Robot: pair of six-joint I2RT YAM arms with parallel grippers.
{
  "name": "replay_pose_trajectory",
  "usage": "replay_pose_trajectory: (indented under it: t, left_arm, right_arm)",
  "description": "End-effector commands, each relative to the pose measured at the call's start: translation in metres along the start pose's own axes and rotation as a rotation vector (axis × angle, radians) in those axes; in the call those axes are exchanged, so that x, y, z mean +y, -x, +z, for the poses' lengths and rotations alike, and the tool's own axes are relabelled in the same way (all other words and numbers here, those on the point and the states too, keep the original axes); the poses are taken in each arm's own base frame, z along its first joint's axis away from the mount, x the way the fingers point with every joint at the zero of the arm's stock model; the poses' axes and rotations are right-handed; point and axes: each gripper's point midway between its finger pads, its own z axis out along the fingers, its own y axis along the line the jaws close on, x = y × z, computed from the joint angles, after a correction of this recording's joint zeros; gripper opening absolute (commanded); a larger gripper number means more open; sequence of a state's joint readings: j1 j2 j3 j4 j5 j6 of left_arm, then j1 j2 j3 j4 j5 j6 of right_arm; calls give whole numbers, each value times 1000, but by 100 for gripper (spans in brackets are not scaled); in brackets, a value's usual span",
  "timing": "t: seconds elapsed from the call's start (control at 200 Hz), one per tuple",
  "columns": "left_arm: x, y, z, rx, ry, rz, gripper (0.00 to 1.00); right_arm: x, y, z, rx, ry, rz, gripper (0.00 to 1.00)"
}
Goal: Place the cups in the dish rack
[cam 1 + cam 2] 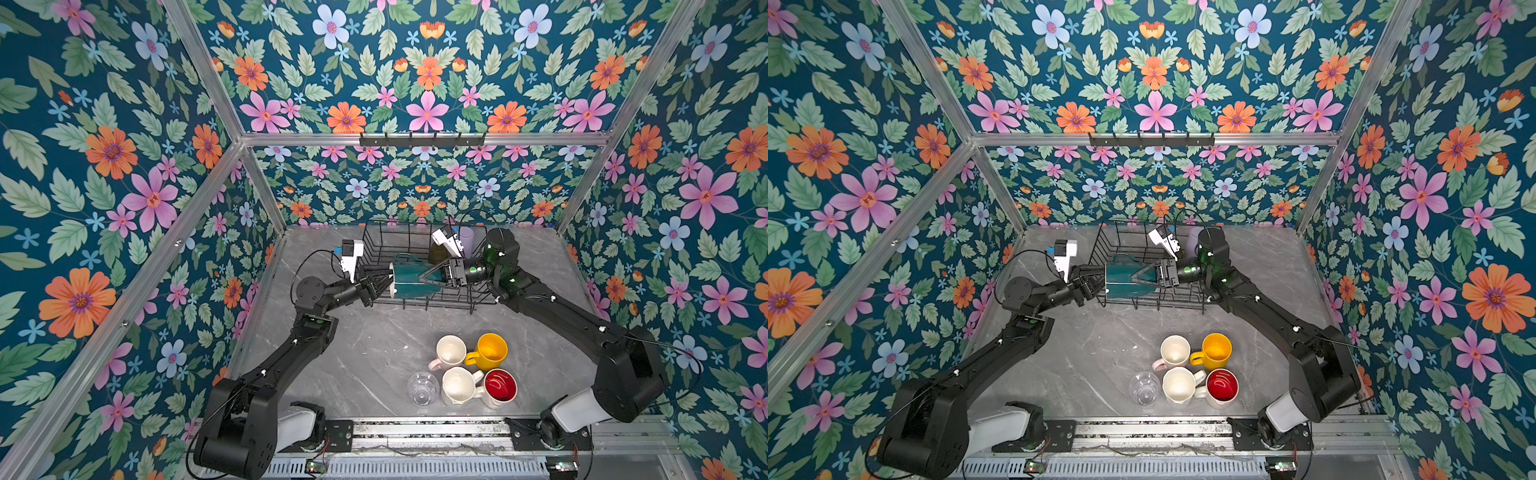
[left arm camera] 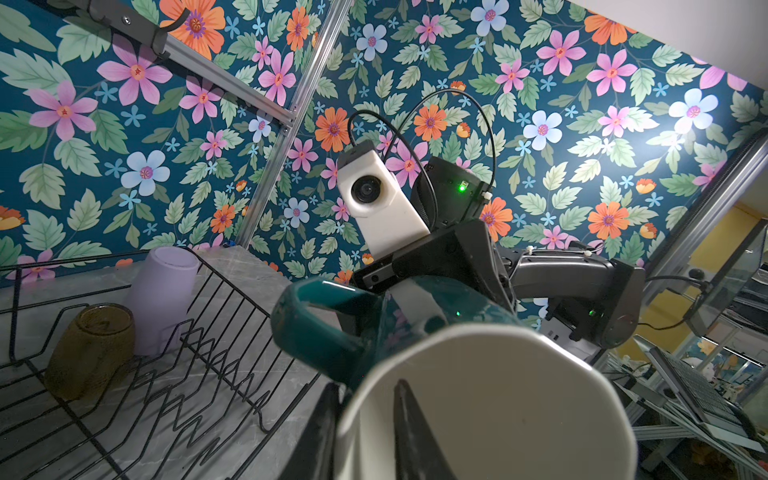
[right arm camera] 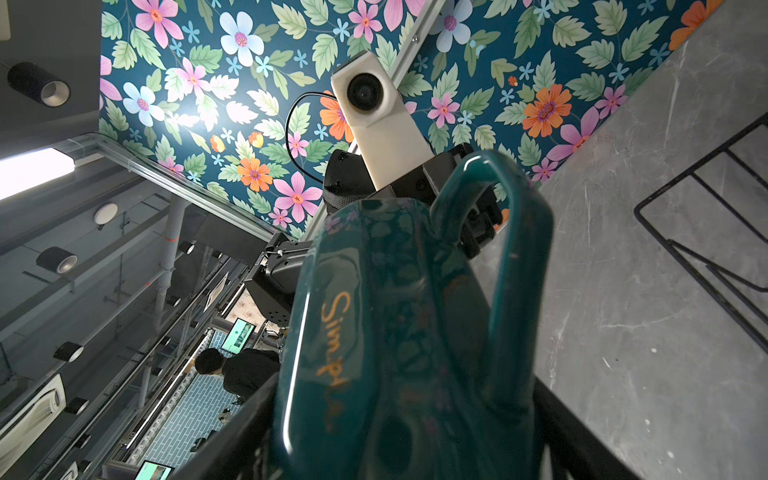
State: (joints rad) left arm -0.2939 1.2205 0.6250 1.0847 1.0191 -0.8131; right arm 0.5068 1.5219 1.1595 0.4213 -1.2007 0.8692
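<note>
Surface: grey marble tabletop (image 1: 365, 332), black wire dish rack (image 1: 374, 245) at its far end.
Cup: glossy dark teal ceramic mug (image 1: 405, 280), sideways above the rack, probably mid-handover.
Right gripper (image 1: 426, 277): spread wide, clasping the mug's body.
Left gripper (image 1: 384, 284): straddles the rim; grip unclear.

The dark teal mug (image 3: 395, 332) has a glossy glazed outside that mirrors the wall pattern; its inside is smooth, matt white. The dish rack (image 1: 432, 302) is thin black wire with a dull coating. The lilac tumbler (image 2: 164, 291) looks matt and smooth, the olive-brown glass (image 2: 89, 353) translucent and rough-textured. Near the front edge of the smooth grey marble-look surface (image 1: 365, 353), the clear glass (image 1: 423, 388) is transparent, and the yellow mug (image 1: 492, 351) and red-lined mug (image 1: 500, 386) shine like glazed ceramic.
</note>
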Motion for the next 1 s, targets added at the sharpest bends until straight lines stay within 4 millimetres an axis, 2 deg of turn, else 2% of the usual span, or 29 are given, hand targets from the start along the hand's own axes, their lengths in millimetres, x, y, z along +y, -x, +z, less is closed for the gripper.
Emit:
replay_pose_trajectory:
  t: [0.0,0.3,0.461,0.616,0.876,0.996]
  left_arm:
    - [-14,8,1,-12,-50,57,31]
    - [-14,9,2,-3,-50,57,48]
    - [-14,9,2,-3,-50,56,49]
    - [-14,9,2,0,-52,56,44]
    - [-14,9,2,-1,-52,53,21]
    - [-14,9,2,-2,-49,53,18]
  right_arm:
    - [0,9,-1,-42,-26,-26,0]
    - [0,11,-1,-48,-34,-27,0]
    - [0,11,-1,-49,-38,-27,0]
    - [-5,10,-2,-51,-59,-22,0]
    - [-5,9,-2,-51,-68,-27,0]
    - [-4,9,-2,-51,-68,-30,0]
